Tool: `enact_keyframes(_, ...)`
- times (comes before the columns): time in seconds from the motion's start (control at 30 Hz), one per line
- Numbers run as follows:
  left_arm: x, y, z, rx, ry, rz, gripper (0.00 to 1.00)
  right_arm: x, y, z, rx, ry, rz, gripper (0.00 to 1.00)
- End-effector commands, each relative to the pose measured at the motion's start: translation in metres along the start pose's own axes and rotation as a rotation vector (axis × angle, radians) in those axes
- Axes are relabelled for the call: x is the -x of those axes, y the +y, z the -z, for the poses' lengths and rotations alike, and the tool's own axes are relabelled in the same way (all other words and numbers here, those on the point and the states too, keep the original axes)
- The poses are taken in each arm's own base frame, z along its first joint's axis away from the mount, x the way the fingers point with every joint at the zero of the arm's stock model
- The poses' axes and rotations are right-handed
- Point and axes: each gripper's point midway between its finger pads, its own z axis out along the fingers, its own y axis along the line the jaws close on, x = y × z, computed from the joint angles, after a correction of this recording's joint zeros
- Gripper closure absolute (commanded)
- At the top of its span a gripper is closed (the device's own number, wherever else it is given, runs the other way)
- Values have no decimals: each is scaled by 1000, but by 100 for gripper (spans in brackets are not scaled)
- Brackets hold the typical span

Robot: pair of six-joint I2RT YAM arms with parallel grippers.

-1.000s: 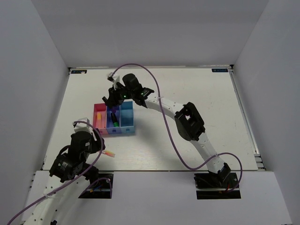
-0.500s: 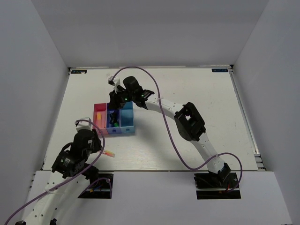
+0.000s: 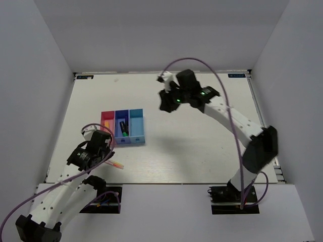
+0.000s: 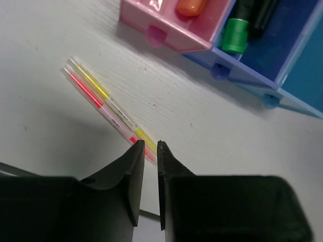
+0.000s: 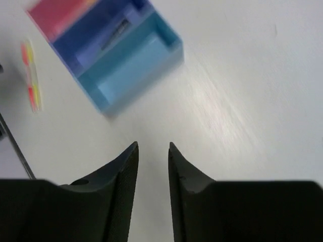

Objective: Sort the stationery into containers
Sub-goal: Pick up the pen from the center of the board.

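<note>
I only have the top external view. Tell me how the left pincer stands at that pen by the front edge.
Observer: Left wrist view: the left pincer is nearly closed, with its tips above the end of the thin pen, nothing between them.
Operator: Report whether the pen is lifted.
Observer: It lies flat on the table.
Operator: Check the right pincer.
Observer: Right wrist view: the right pincer is open, nothing between its jaws.
</note>
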Motion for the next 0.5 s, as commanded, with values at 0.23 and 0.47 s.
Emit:
enact_keyframes(0.23,-14,-5,-35,101,20,337,62,-152,7,85,-24,110,-125,90)
enact_keyframes(0.47,-31,5,-48,179,57,389,62,-165,15,106,0,125,-159,83)
